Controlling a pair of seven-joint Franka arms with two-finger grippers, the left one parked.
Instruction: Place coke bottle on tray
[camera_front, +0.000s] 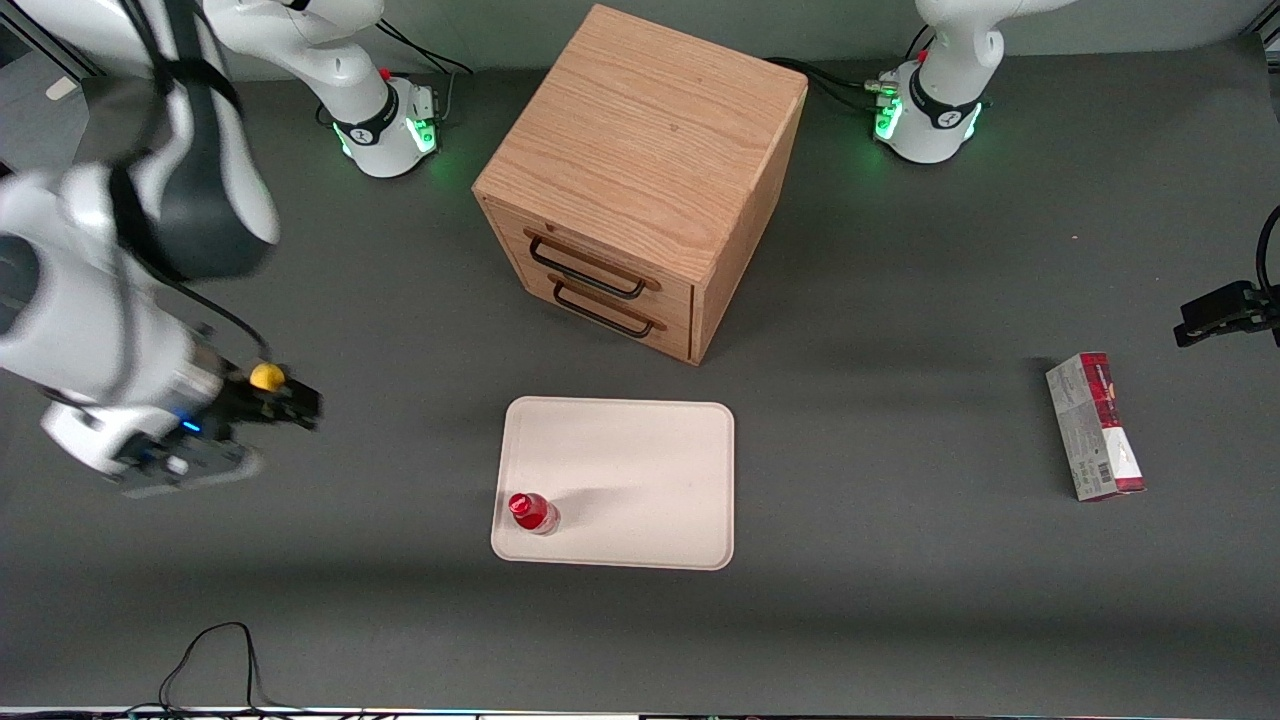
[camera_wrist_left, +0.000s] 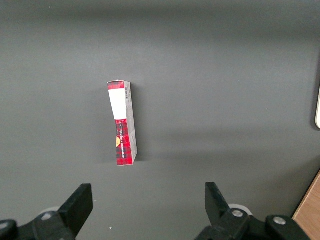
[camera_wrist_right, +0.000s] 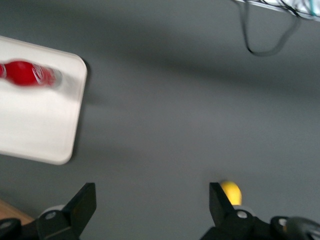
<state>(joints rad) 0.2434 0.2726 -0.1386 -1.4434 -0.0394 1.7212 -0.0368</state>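
Note:
The coke bottle (camera_front: 530, 513), small and red with a red cap, stands upright on the cream-white tray (camera_front: 640, 470), in the tray's corner nearest the front camera at the working arm's end. My right gripper (camera_front: 303, 406) is well apart from the tray, toward the working arm's end of the table, above the dark mat. It is open and empty. In the right wrist view the bottle (camera_wrist_right: 27, 74) shows on the tray (camera_wrist_right: 40, 125), far from my open gripper (camera_wrist_right: 152, 197).
A wooden two-drawer cabinet (camera_front: 640, 170) stands farther from the front camera than the tray. A red-and-grey carton box (camera_front: 1095, 425) lies toward the parked arm's end and shows in the left wrist view (camera_wrist_left: 122, 125). A small yellow round object (camera_front: 266, 376) sits by my gripper. A black cable (camera_front: 215, 650) lies near the front edge.

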